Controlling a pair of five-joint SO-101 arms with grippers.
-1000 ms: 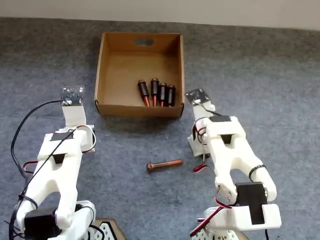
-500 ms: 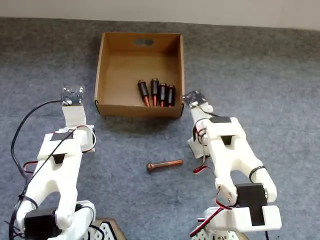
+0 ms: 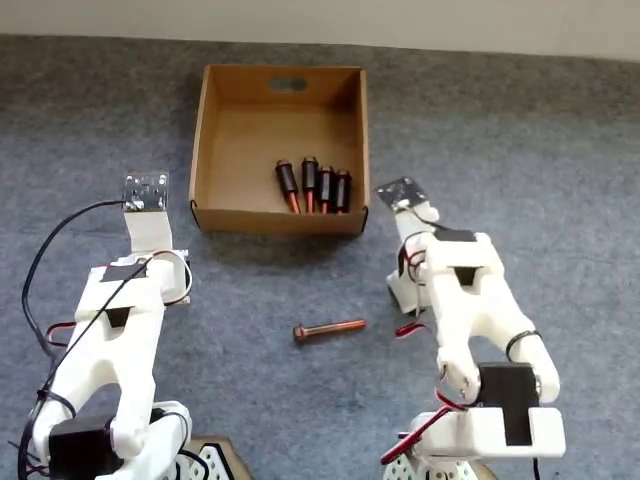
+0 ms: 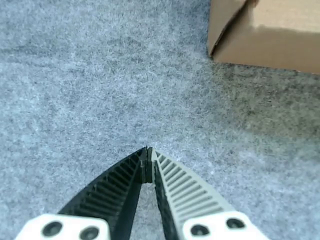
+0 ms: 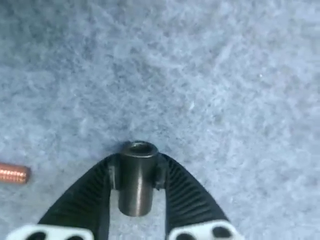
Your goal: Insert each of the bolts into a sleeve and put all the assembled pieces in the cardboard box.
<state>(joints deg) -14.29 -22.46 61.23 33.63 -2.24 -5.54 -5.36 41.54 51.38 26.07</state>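
Between the jaws of the right gripper point(image 5: 136, 159), a dark sleeve point(image 5: 135, 182) is pinched just above the grey carpet point(image 3: 520, 150). Left of that arm, a copper bolt point(image 3: 330, 329) lies loose. Further left, the left gripper point(image 4: 148, 156) is pressed together, holding nothing, beside the box point(image 3: 199, 140). Four assembled pieces point(image 3: 314, 186) lie inside the box.

I see a grey surface point(image 3: 560, 150) that looks soft and fuzzy, like a carpet. It spreads out to every side. Along the far edge I see a pale strip point(image 3: 400, 20), light and plain. The light is soft and even, and the shadows are faint.
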